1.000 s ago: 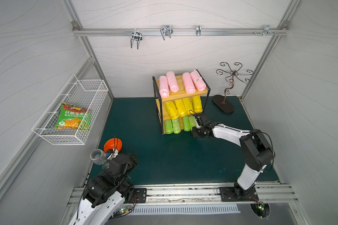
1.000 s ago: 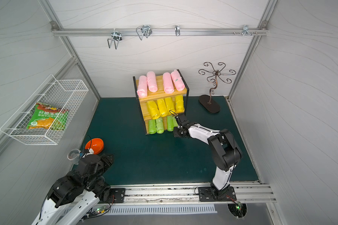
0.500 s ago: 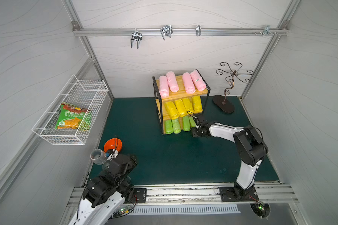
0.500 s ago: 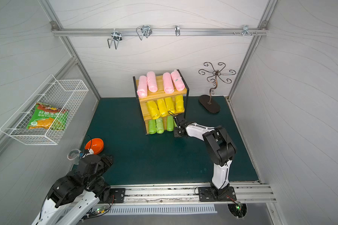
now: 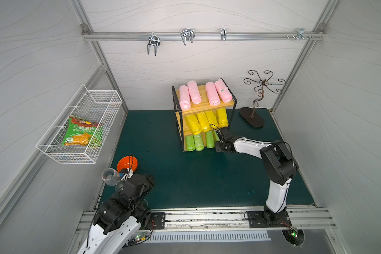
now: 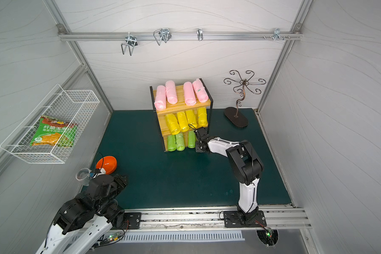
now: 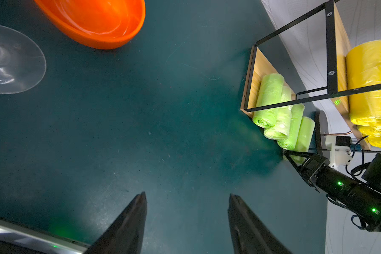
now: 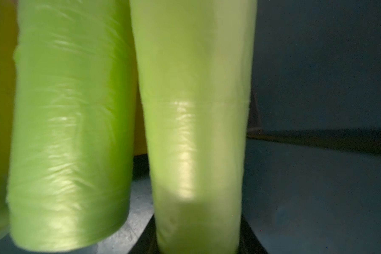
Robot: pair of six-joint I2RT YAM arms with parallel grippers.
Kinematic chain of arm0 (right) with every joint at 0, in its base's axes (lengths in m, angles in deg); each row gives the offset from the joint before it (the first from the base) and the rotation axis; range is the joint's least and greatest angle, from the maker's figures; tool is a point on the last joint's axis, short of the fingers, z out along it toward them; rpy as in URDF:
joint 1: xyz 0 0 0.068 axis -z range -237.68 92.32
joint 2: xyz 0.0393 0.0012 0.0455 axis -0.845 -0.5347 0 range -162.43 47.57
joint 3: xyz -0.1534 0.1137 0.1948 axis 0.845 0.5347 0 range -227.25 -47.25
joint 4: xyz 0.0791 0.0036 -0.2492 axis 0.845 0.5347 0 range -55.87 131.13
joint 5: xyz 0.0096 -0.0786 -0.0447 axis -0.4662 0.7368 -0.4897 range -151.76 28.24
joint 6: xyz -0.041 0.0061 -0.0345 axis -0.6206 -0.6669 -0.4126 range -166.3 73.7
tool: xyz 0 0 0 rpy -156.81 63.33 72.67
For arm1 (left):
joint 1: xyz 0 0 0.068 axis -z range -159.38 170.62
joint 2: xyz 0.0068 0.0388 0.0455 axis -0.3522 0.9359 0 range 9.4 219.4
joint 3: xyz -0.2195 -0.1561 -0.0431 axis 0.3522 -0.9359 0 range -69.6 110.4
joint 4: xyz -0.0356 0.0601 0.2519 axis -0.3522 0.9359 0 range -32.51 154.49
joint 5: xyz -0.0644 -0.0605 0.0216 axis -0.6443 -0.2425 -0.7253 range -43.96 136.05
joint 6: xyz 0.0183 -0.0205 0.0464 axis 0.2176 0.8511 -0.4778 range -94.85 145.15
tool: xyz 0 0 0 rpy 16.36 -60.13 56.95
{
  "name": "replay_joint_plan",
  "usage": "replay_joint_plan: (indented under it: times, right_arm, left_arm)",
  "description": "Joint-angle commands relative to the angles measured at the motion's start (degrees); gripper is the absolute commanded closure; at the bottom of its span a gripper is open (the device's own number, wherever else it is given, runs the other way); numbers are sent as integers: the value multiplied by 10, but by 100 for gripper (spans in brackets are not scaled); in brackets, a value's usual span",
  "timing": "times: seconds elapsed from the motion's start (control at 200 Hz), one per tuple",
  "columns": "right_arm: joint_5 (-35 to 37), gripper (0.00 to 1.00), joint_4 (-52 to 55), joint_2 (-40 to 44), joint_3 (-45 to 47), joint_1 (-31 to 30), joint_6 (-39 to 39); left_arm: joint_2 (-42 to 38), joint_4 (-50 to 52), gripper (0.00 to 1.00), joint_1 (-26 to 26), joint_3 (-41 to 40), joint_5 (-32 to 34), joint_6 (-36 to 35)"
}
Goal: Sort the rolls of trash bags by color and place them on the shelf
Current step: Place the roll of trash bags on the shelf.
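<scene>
White panelled walls [image 5: 185,66] on an aluminium frame close in a dark green mat [image 5: 185,176]. At the back of the mat, against the rear wall, stands the shelf [image 5: 203,96], three stepped wooden tiers in a black frame. A wire basket [image 5: 97,105] hangs on the left-hand wall, well apart from it, holding a snack bag [image 5: 83,132]; a curly metal stand [image 5: 252,116] sits near the shelf on its right. Four pink rolls [image 5: 194,92] lie on the top tier, four yellow rolls [image 5: 204,121] on the middle one, three green rolls [image 5: 198,142] on the bottom one. A fourth green roll [image 8: 196,132] lies at the right end of that bottom row, just beside the third; whether it rests on the board cannot be told. Its near end is clamped between the jaws of the right gripper [image 5: 218,142], which reaches in low over the mat. An orange bowl [image 5: 127,163] and a clear cup [image 5: 109,176] sit near the front left corner, by the folded left arm [image 5: 119,209]. The left gripper [image 7: 186,198] hangs over bare mat, jaws apart, nothing between them
</scene>
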Motion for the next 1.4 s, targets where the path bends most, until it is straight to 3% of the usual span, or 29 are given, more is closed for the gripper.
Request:
replay_joint_plan:
  times: [0.0,0.095,0.385,0.495,0.7,0.99,1.225,1.396]
  right_arm:
    - [35,86,-54,0,-8,-14,-20]
    - [44,77,-65,1,-7,-22,-35]
    - [70,66,-103,6,6,-43,-85]
    - [76,54,-105,7,5,-45,-93]
    - [70,43,-123,22,25,-45,-101]
    - [68,20,-97,61,36,-41,-117]
    - [7,18,-56,128,69,-27,-88]
    - [-131,22,-53,183,114,11,-49]
  left_arm:
    - [4,-14,36,-2,0,11,-3]
    - [4,-13,36,-2,-1,11,-2]
    - [3,-10,36,-2,-2,11,-3]
    - [3,-10,36,-2,-1,11,-3]
    - [2,-9,36,-2,-2,10,-4]
    - [3,-11,37,-2,-3,7,-3]
    - [3,-19,37,-2,-7,1,-4]
    - [3,-20,37,-2,-5,0,-7]
